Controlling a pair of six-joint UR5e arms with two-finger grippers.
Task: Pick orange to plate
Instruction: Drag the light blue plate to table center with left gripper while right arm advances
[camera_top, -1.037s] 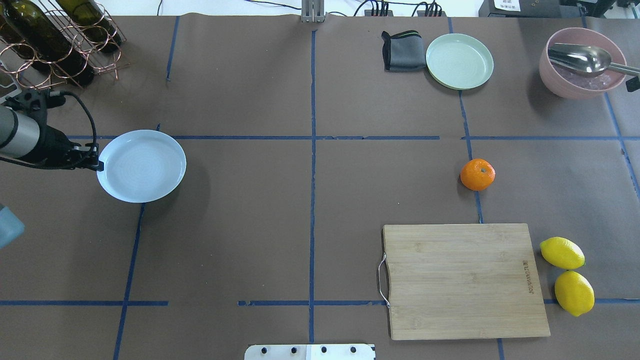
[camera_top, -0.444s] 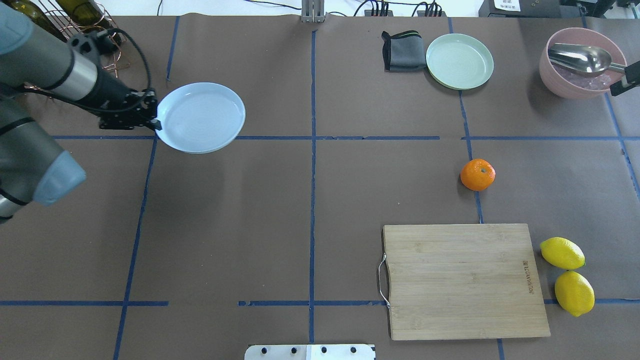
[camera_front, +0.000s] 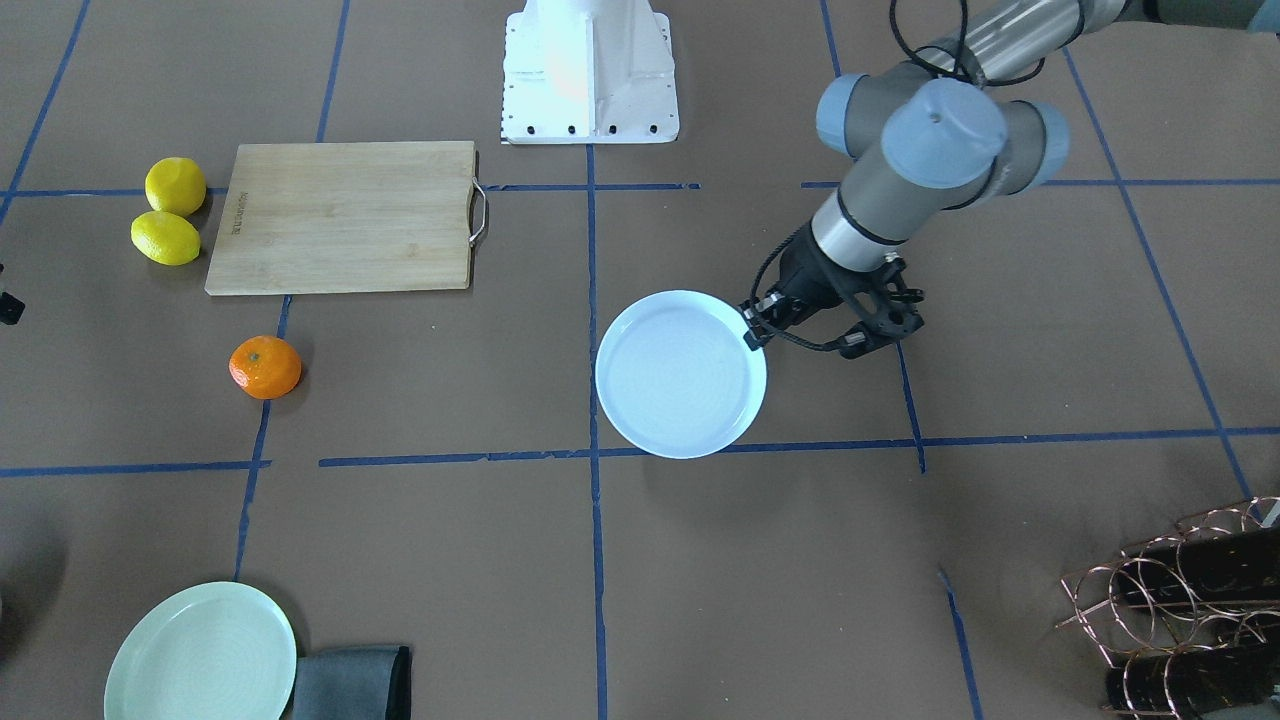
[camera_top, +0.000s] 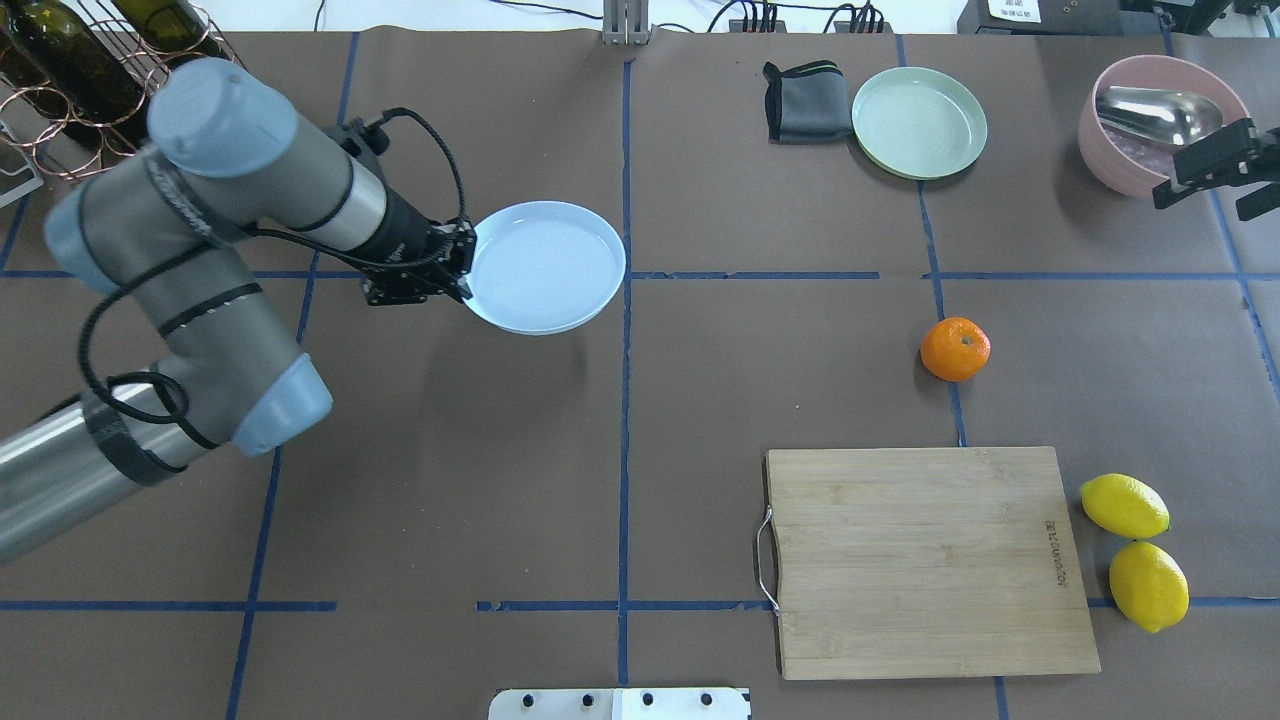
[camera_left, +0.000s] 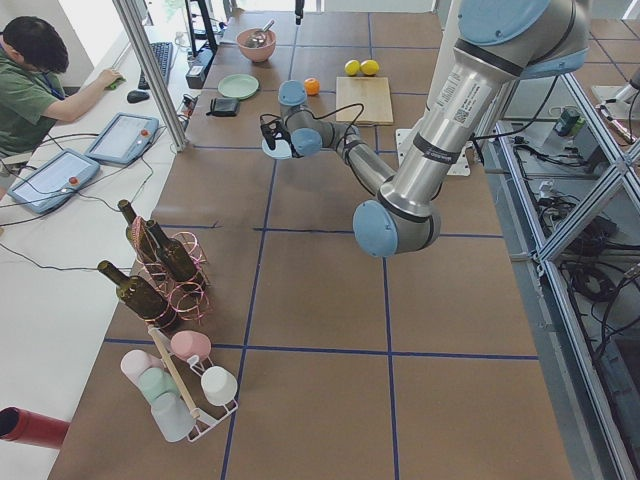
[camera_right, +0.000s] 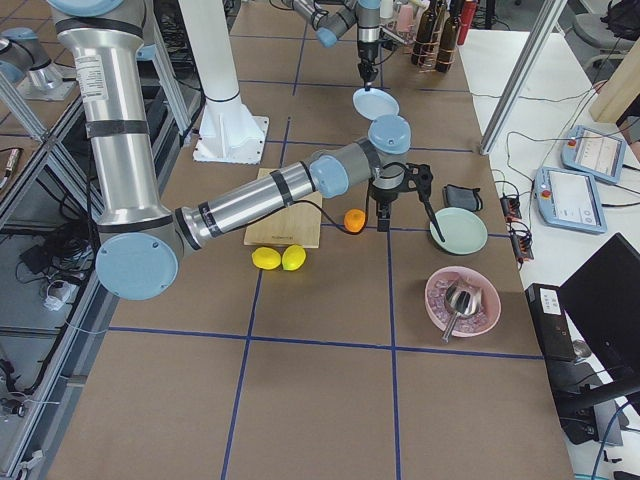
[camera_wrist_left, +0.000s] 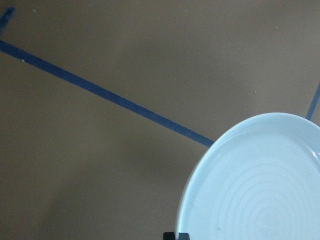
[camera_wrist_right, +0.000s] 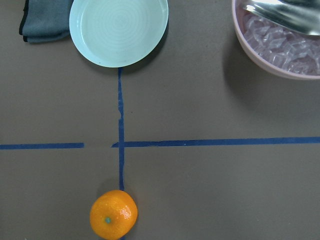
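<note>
The orange (camera_top: 955, 349) lies on the brown table right of centre, on a blue tape line; it also shows as the orange (camera_front: 265, 367) in the front view and the orange (camera_wrist_right: 113, 214) at the bottom of the right wrist view. My left gripper (camera_top: 462, 268) is shut on the left rim of the white, bluish plate (camera_top: 548, 266), which hangs level above the table just left of the centre line; the plate (camera_front: 680, 372) is empty. My right gripper (camera_top: 1203, 205) stands open at the table's far right, beside the pink bowl, well away from the orange.
A wooden cutting board (camera_top: 930, 560) lies near the front right with two lemons (camera_top: 1124, 505) beside it. At the back are a pale green plate (camera_top: 919, 122), a grey cloth (camera_top: 805, 100), a pink bowl (camera_top: 1105, 150) with a metal scoop, and a bottle rack (camera_top: 60, 70).
The left arm has lifted the plate and carried it from the table's left side rightward to near the centre line. The right gripper has come in at the right edge.
</note>
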